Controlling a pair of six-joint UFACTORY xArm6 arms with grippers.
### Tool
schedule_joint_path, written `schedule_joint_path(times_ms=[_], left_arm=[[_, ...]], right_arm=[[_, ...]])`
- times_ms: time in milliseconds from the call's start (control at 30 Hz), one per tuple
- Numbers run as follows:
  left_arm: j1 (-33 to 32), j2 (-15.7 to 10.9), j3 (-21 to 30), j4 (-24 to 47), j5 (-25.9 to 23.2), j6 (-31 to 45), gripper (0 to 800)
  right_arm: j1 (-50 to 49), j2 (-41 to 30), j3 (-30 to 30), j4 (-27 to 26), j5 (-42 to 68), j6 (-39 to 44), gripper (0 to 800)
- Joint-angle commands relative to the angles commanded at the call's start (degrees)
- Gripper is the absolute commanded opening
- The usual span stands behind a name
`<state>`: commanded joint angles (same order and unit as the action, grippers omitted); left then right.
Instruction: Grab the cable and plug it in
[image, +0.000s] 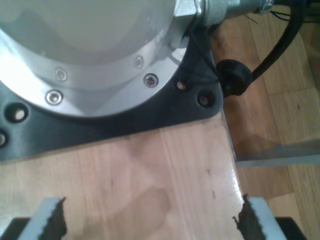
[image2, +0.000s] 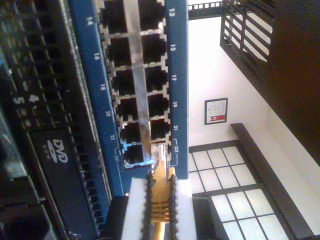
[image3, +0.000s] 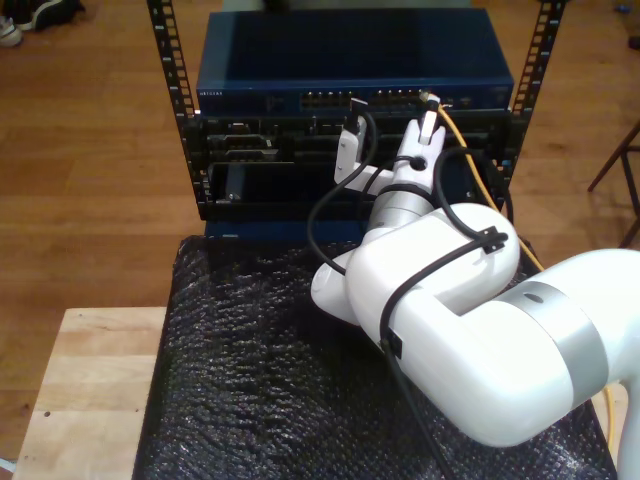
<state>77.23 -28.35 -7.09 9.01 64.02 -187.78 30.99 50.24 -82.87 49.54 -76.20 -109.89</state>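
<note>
The cable (image2: 161, 200) is thin and orange-yellow, and it sits pinched between the two white fingers (image2: 137, 210) of the second gripper (image2: 160, 187). So this gripper is clamped tight on the cable. The small clear plug (image2: 160, 156) at the cable's tip pokes out past the fingers. It is right at the face of the blue network switch (image2: 177, 75), by the ports near the end of the two rows. I cannot tell if the plug is inside a port or only touching it. The ports have small white numbers next to them.

In the exterior view, the big white arm (image3: 470, 340) reaches up from the lower right toward the switch (image3: 350, 70), which sits on top in a black rack (image3: 170, 90). The second gripper (image3: 428, 125) points at the ports on the switch's front, to the right of the middle. The cable (image3: 475, 165) runs down from there in a long curve behind the arm. Under the arm lies a black bumpy mat (image3: 250, 370), and a wooden counter (image3: 85, 380) shows at the exterior view's lower left.

The first gripper (image: 150, 220) hangs above a pale wooden board (image: 150, 170). Its two toothed fingers (image: 50, 220) are spread far apart and hold nothing. Just past them is a round silver arm base (image: 85, 55) on a black plate (image: 125, 122), with a black cord (image: 275, 45) beside it.
</note>
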Motion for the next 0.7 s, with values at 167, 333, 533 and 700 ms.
schedule_joint_path(times_ms=[167,333,533,700], left_arm=[[0.0,0.0,0.0,0.0,0.0,0.0,800],[0.0,0.0,0.0,0.0,0.0,0.0,800],[0.0,0.0,0.0,0.0,0.0,0.0,800],[0.0,0.0,0.0,0.0,0.0,0.0,800]], right_arm=[[0.09,0.0,-0.09,0.0,0.0,-0.09,0],[0.09,-0.18,0.0,0.0,0.0,-0.09,0],[0.18,-0.26,0.0,0.09,0.0,-0.09,0],[0.26,-0.35,0.35,0.09,0.0,-0.09,0]])
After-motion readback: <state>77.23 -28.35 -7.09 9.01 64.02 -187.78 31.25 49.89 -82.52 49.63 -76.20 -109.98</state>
